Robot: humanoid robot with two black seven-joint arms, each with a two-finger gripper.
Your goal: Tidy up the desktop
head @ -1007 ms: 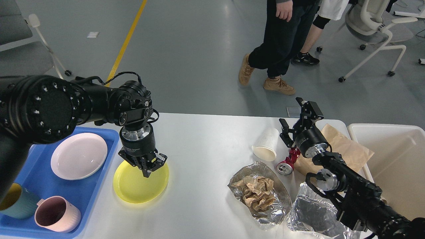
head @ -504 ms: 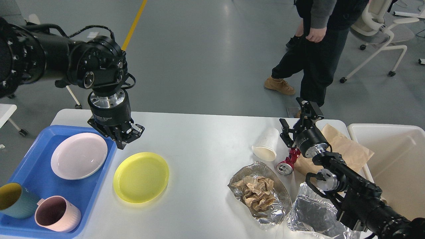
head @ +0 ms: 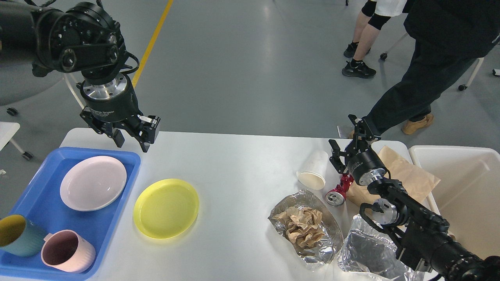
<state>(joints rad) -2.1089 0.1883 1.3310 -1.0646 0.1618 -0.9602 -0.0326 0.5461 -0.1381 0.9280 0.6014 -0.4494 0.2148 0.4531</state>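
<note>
The white worktop (head: pixel 234 164) fills the lower view. At its near left corner a blue tray (head: pixel 43 207) holds a teal cup (head: pixel 17 236), a pink mug (head: pixel 66 251) and a pink plate (head: pixel 93 188). Just right of the tray lies a yellow plate (head: pixel 166 208). Toward the right edge sit crumpled foil (head: pixel 306 230), a red can (head: pixel 338 193) and a paper cup (head: pixel 313 170). The right gripper (head: pixel 345 134) hovers there, fingers spread, empty. Over the far left edge the left gripper (head: pixel 131 140) hangs with fingers apart, empty.
</note>
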